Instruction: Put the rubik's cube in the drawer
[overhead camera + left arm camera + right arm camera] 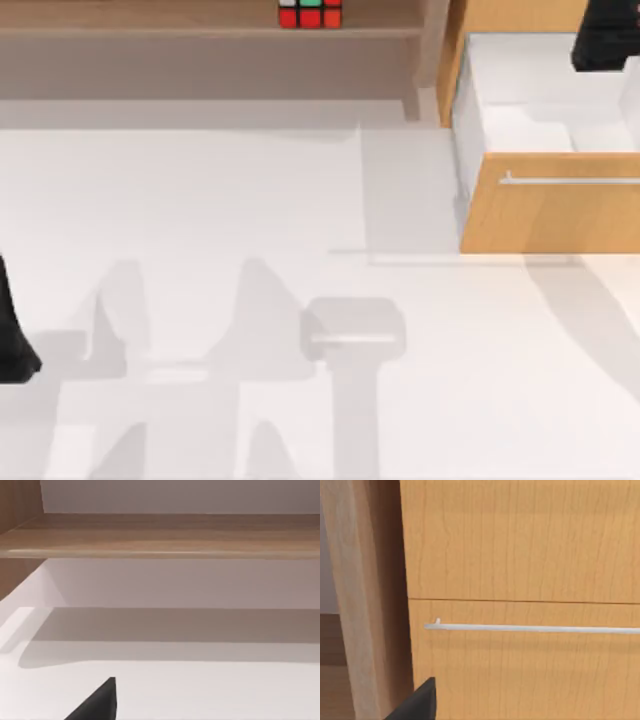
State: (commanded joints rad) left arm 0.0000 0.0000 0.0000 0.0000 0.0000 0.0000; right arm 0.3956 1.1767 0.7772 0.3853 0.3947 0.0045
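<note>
At the far edge of the white table (200, 200), on the board of the long brown wooden shelf (150, 30), sits the small rubik's cube (310, 14) with its black grid and its red and green stickers. It stands square to the shelf's front edge, a row of red squares facing the table, and as a cube it has no long axis to speak of. At the table's far right corner stands the light orange-brown wooden drawer (545, 215), pulled open, its white inside bare to the top view. Its thin silver bar handle (570, 181) runs left to right across the front panel, parallel to the table's near edge. The cube lies well apart from the drawer, off to its left.

The left gripper (15, 340) is parked at the table's left edge, near the front; how its fingers stand I cannot tell. The right gripper (605, 40) hangs above the open drawer's far right part, and its opening I cannot tell either.
</note>
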